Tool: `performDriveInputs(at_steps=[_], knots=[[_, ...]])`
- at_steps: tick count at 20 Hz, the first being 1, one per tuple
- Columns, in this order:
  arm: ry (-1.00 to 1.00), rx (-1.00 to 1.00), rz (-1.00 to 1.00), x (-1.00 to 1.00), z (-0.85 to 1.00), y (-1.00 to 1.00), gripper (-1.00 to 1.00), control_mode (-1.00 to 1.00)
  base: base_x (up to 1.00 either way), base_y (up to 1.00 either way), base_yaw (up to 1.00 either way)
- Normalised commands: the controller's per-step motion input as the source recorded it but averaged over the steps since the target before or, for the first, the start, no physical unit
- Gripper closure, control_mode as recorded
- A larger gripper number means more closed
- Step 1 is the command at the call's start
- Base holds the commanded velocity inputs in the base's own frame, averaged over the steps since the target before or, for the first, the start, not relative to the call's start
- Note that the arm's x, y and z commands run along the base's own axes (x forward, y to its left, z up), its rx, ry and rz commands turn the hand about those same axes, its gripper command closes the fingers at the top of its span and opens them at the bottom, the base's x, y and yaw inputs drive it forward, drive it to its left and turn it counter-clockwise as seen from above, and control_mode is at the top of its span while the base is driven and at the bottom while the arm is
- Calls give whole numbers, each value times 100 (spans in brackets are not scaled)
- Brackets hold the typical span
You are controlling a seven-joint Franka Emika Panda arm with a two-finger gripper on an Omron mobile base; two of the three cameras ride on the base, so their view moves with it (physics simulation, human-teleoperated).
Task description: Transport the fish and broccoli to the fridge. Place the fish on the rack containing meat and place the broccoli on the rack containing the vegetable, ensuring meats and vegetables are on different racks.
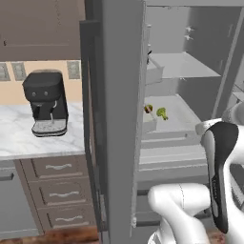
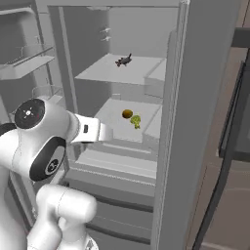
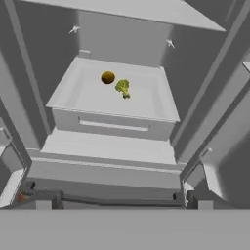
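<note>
- We see the fridge (image 2: 205,97) standing open, its pale shelved interior straight ahead of the gripper (image 3: 122,195) in the hand view.
- Upper rack (image 2: 102,71) sits above the gripper's line of sight and further in; a small dark fish (image 2: 124,60) lies on it in the right base view.
- Lower rack (image 3: 88,97) is ahead of and beyond the fingertips (image 3: 44,201), with a front lip and a plain ledge between it and the gripper.
- Gripper: jaws spread wide apart, nothing between them, tips showing at the bottom left and right of the hand view.
- Arm's white forearm reaches toward the lower rack in the right base view; the gripper is well short of the food.
- The vegetable (image 3: 108,77), an orange-brown ball, rests on the lower rack, far side from the gripper.
- The broccoli (image 3: 122,87) lies just beside the vegetable, slightly nearer the gripper, not touched by it.
</note>
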Motion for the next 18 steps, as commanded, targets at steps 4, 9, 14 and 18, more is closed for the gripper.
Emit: performDriveInputs(at_steps=[4, 9, 14, 18], knots=[[0, 0, 0, 0, 0, 0, -100, 100, -100, 24, 0], [0, 0, 0, 0, 0, 0, -100, 100, -100, 33, 0], [0, 0, 0, 0, 0, 0, -100, 100, -100, 88, 7], [0, 0, 0, 0, 0, 0, -100, 100, -55, 100, 39]])
